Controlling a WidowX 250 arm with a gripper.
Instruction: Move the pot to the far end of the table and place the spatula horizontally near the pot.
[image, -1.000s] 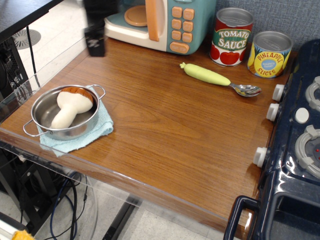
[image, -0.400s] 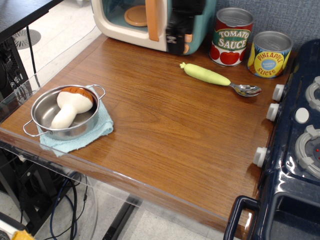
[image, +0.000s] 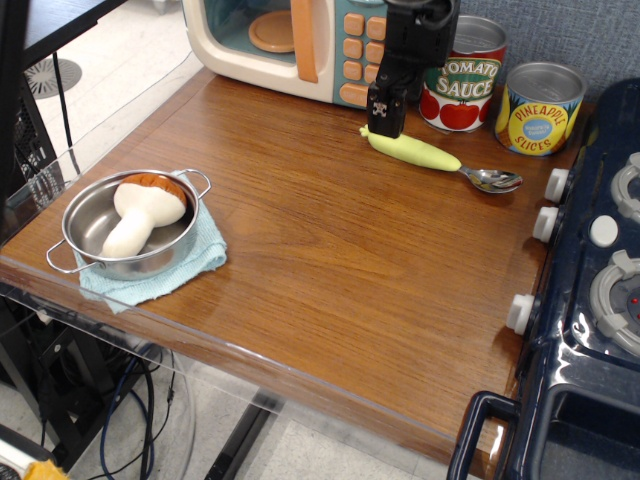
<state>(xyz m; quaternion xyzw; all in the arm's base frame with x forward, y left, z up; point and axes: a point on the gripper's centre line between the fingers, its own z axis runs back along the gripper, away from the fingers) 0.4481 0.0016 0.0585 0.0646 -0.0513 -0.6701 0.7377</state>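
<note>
The steel pot (image: 85, 225) sits at the table's (image: 330, 260) near left corner on a light blue cloth (image: 160, 275). A toy mushroom (image: 143, 212) lies inside it. The spatula (image: 425, 153) lies at the far right of the table, yellow-green handle to the left, metal bowl (image: 495, 180) to the right. My gripper (image: 385, 120) hangs just above the handle's left tip. Its black fingers point down and stand close together, and nothing is held between them.
A toy microwave (image: 300, 45) stands at the back. A tomato sauce can (image: 462, 80) and a pineapple slices can (image: 538, 108) stand behind the spatula. A dark blue toy stove (image: 590, 290) borders the table's right side.
My gripper has swept from the far left of the table across to the right and come down over the spatula's handle tip. Pot and spatula have not moved.
</note>
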